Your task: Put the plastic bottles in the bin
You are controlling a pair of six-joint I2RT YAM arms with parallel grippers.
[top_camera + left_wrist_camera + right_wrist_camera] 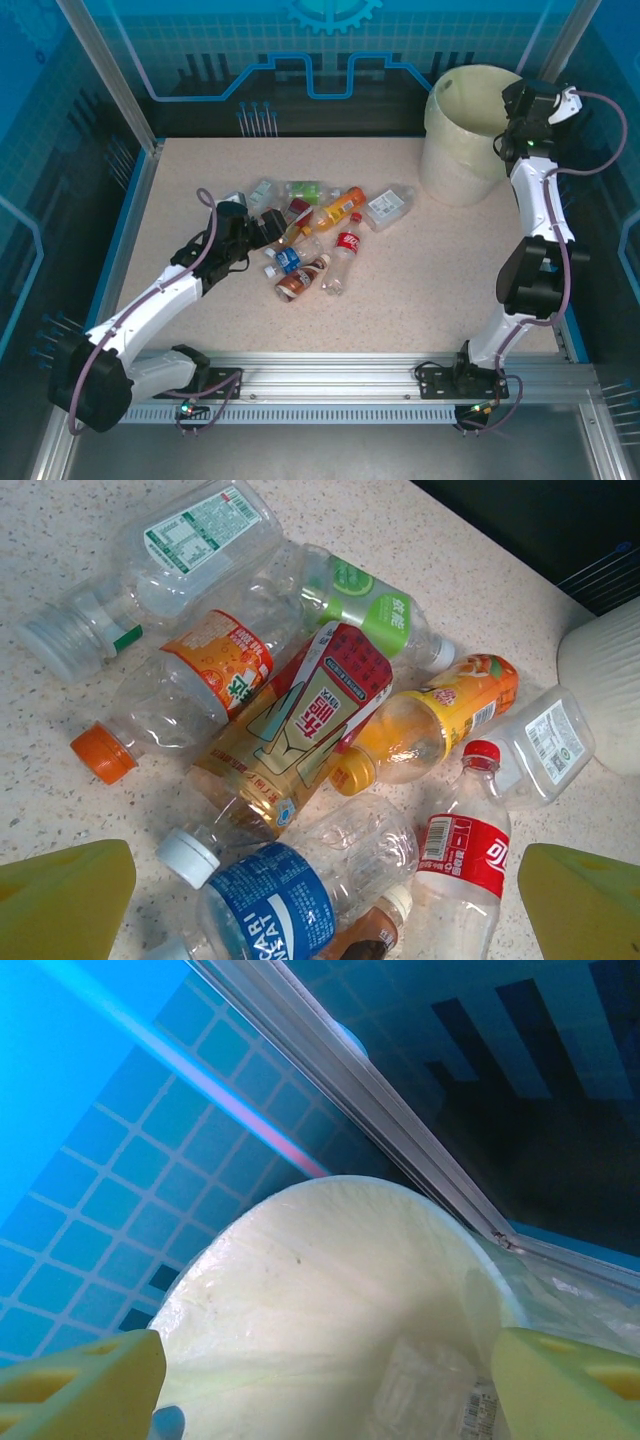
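The bin (470, 135) stands upright at the far right of the table (450, 280). The right gripper (520, 120) hangs over its rim with fingers spread wide and empty, and what looks like one clear bottle (430, 1395) sits inside. The plastic bottles (310, 235) lie flat in a heap left of centre, the left gripper (262, 228) at the heap's left edge, fingers parted around nothing. Among them, the orange juice bottle (340, 208) runs diagonally, cap toward that gripper, while the red-labelled cola bottle (348, 243) lies near-to-far, red cap pointing away.
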